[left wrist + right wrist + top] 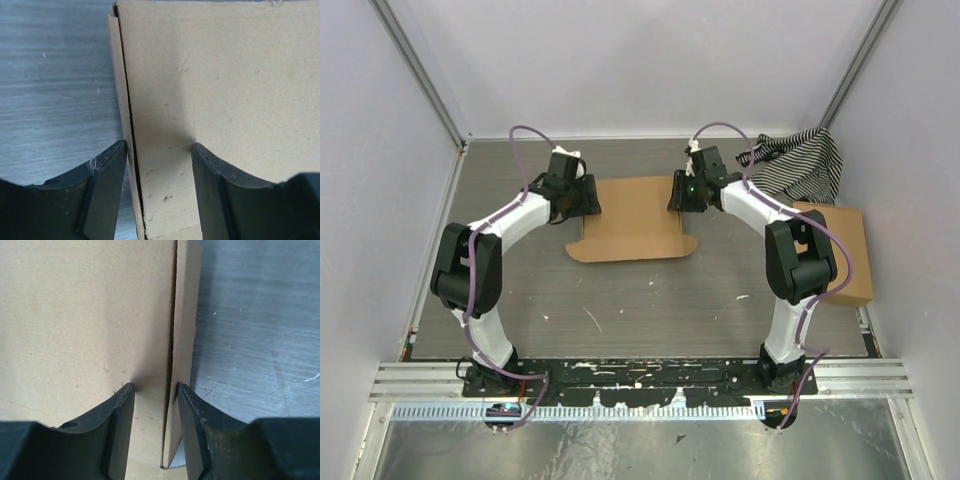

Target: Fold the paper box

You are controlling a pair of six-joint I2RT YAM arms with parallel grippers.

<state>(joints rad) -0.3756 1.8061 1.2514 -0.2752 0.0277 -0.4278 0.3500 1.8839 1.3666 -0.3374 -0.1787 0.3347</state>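
- Paper box (632,215) sits mid-worktop (620,300) between both arms, its rounded flap (630,248) toward the bases.
- Left jaws stand fairly wide astride its left edge, clamping nothing.
- Right jaws stand narrower, straddling the right side flap (187,300); whether they pinch it is unclear.

The paper box (632,218) is rendered in plain brown, and the larger cardboard box (840,262) is seen in much the same brown. The table (650,300) is shown in grey with fine darker streaks (running like wood grain) and scattered white flecks. The cloth (805,165) is patterned in black and white stripes, while the arms (515,222) are coloured white with black joints and are trailed by purple cables (527,128).
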